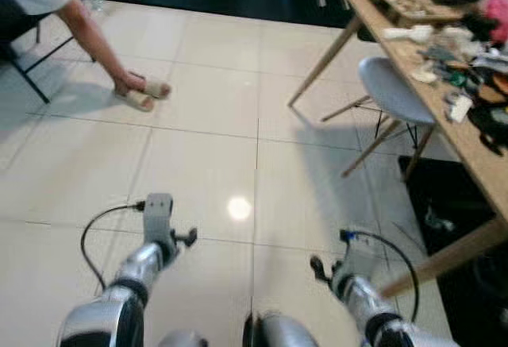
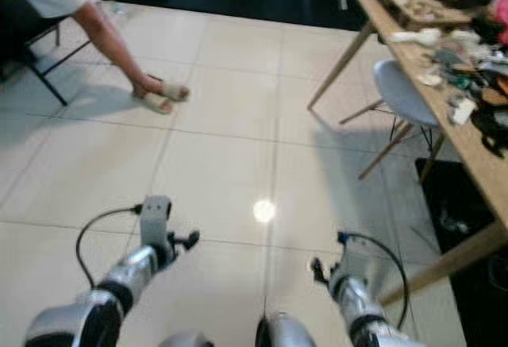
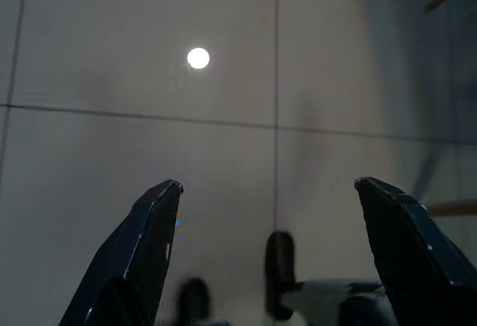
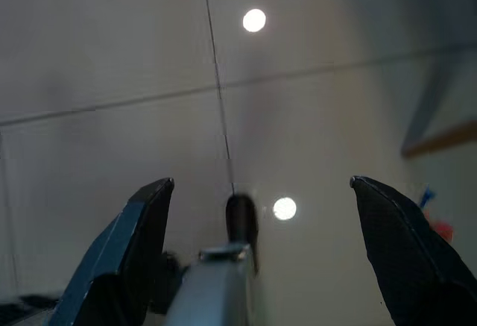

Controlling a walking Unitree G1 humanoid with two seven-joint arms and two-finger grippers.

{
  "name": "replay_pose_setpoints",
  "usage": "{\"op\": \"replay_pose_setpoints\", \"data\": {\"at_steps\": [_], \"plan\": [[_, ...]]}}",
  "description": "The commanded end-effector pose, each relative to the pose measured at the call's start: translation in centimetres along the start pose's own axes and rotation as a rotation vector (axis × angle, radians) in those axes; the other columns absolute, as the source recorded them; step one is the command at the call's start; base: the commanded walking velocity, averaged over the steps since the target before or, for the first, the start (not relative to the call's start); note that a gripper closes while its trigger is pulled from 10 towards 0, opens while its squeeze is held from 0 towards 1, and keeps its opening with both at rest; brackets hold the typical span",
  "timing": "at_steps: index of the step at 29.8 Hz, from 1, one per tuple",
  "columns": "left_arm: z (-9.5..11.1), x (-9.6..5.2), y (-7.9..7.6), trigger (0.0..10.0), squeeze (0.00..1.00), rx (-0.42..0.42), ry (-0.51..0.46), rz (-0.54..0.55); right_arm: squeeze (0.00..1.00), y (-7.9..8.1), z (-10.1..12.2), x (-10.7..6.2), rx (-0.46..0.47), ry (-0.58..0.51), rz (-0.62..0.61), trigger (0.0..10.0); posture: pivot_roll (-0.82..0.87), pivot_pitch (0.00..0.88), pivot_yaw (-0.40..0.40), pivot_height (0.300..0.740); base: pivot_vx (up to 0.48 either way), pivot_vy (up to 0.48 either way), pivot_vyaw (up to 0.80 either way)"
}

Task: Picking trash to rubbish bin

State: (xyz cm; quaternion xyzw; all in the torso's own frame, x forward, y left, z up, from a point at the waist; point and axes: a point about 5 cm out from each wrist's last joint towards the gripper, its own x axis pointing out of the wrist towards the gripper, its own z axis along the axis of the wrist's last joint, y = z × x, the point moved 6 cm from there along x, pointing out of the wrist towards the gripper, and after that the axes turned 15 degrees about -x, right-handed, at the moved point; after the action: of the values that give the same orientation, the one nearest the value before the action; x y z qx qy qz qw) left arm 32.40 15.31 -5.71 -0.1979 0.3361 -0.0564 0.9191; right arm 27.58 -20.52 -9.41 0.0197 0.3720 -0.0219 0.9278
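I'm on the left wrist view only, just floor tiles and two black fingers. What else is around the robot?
Observer: A wooden table cluttered with small items stands on the robot's right.
Operator: Anything under it?
Observer: A white chair sits tucked beside it.
Operator: Anyone nearby?
Observer: A person sits ahead on the left, sandalled feet on the tiles.
Operator: And my right gripper?
Observer: Open, over bare floor.

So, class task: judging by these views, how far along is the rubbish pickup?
Nothing looks done. Both the left gripper and right gripper are open and hold nothing above the tiled floor. Left: finding trash and a bin, perhaps near the cluttered table.
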Motion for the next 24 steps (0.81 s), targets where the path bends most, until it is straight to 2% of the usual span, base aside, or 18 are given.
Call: {"op": "replay_pose_setpoints", "data": {"at_steps": [1,13,24], "plan": [[-1.35,-0.09,-0.04,10.0,0.0,-0.001,0.036,0.0,0.0,0.1,-0.98,-0.14,0.004,0.031,-0.001,10.0,0.12,0.118,-0.096,0.74,0.296,0.0,0.0],[-1.42,-0.07,-0.12,10.0,0.0,-0.003,0.036,-0.001,0.0,0.05,-1.09,-0.16,-0.003,0.037,0.0,10.0,0.12,0.12,-0.099,0.74,0.298,0.0,-0.77],[-1.35,-0.02,-0.27,10.0,0.0,0.0,0.035,-0.004,0.0,-0.04,-0.97,-0.15,0.0,0.031,-0.003,10.0,0.12,0.119,-0.098,0.74,0.3,0.0,0.0]]}}
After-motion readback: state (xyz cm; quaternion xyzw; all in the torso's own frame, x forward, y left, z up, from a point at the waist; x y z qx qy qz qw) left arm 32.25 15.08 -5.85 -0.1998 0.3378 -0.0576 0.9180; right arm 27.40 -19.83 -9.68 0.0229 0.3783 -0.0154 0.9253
